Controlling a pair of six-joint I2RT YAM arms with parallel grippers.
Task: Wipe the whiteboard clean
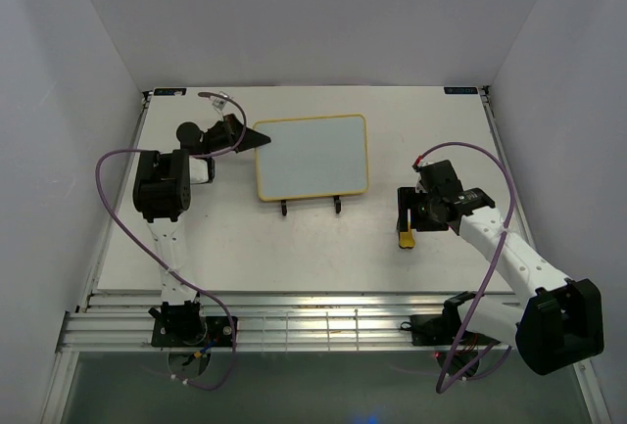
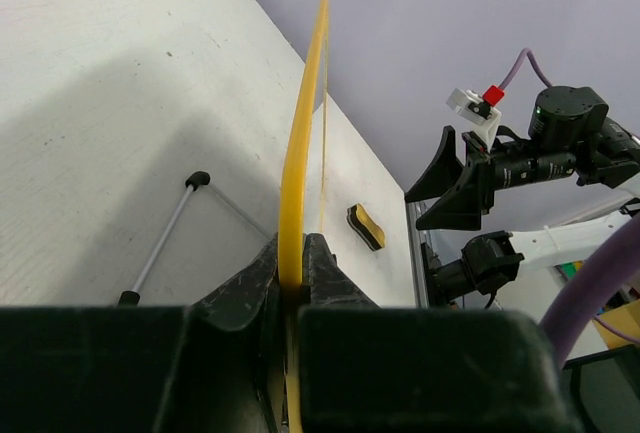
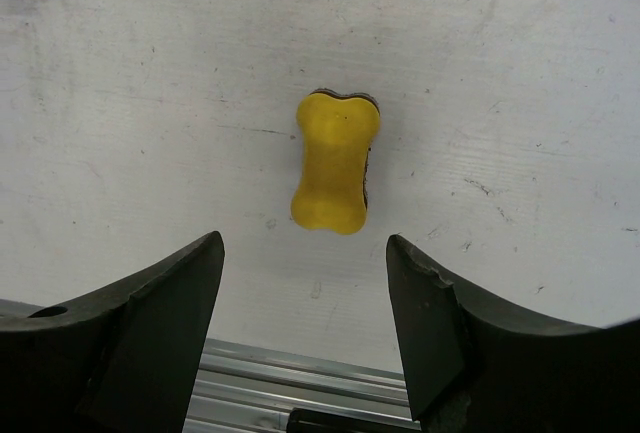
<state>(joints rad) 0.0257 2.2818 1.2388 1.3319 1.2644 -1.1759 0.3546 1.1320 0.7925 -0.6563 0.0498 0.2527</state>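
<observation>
The whiteboard (image 1: 312, 156) has a thin yellow frame and stands tilted on a black wire easel (image 1: 310, 207) in the middle of the table; its face looks blank. My left gripper (image 1: 251, 137) is shut on the board's left edge; in the left wrist view the yellow frame (image 2: 298, 163) runs edge-on up from between the jaws. The small yellow eraser (image 1: 406, 239) lies on the table to the right. My right gripper (image 1: 405, 223) is open and empty just above it; in the right wrist view the eraser (image 3: 336, 161) lies beyond the fingertips (image 3: 212, 253).
The table's white surface (image 1: 245, 248) ends in metal rails (image 1: 323, 316) at the near edge. White walls enclose the left, back and right. The easel's feet (image 2: 197, 180) show in the left wrist view.
</observation>
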